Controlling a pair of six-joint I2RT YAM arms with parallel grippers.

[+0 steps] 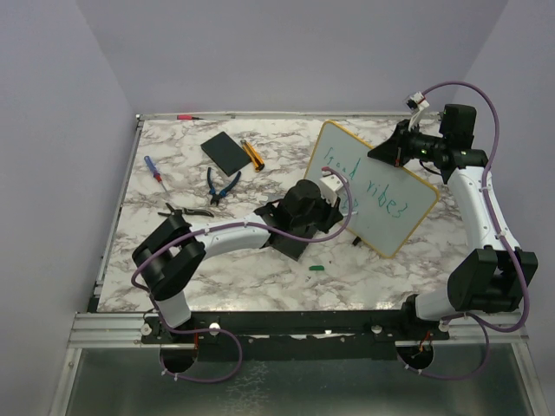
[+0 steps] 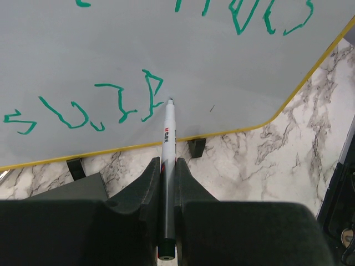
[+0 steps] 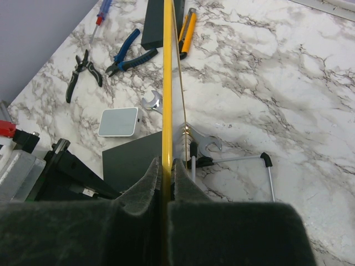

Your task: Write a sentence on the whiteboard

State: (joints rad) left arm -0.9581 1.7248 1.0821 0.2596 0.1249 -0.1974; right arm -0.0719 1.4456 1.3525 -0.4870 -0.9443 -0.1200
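Note:
The whiteboard (image 1: 409, 198), white with a thin yellow rim, stands tilted on its lower edge at the table's right middle. The sentence (image 1: 362, 184) is green handwriting in two lines; it also shows in the left wrist view (image 2: 105, 108). My left gripper (image 1: 328, 204) is shut on a white and black marker (image 2: 168, 130), whose tip is at the board face (image 2: 111, 50) just right of the last green letter. My right gripper (image 1: 392, 149) is shut on the board's upper yellow rim (image 3: 167, 83), seen edge-on between its fingertips (image 3: 167, 163).
A green marker cap (image 1: 317, 269) lies in front of the board. Blue pliers (image 1: 222, 184), black pliers (image 1: 186, 211), a screwdriver (image 1: 153, 168), a black slab (image 1: 225, 151) and an orange knife (image 1: 252, 153) lie at the back left. A pale pad (image 3: 118, 122) is on the board's written side; a wrench (image 3: 208, 145) and the board's stand leg (image 3: 244, 159) are behind the board.

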